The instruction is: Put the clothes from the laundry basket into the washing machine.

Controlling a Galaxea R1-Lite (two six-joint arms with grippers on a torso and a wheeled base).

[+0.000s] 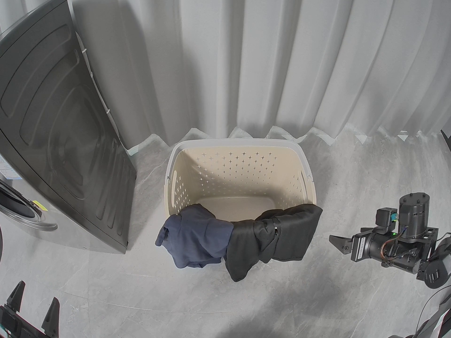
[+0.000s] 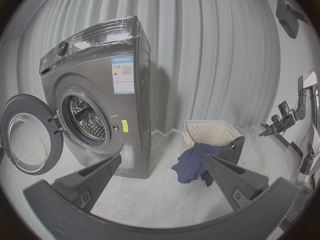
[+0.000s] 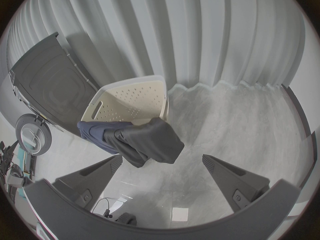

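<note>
The beige laundry basket [image 1: 239, 174] stands on the floor before the curtain. A blue garment [image 1: 197, 235] and a black garment [image 1: 277, 235] hang side by side over its near rim, partly spilling outside. The grey washing machine [image 2: 100, 84] is to the basket's left, its round door [image 2: 28, 134] swung open and the drum [image 2: 85, 119] showing. My left gripper [image 1: 37, 294] is low at the near left, open and holding nothing. My right gripper [image 1: 339, 243] hovers right of the black garment, pointing toward it, open and holding nothing, with a gap of floor between them.
A white pleated curtain [image 1: 263, 52] closes off the back. Bare grey floor [image 1: 235, 296] lies in front of the basket and to its right. The machine's side panel [image 1: 61, 132] stands close to the basket's left wall.
</note>
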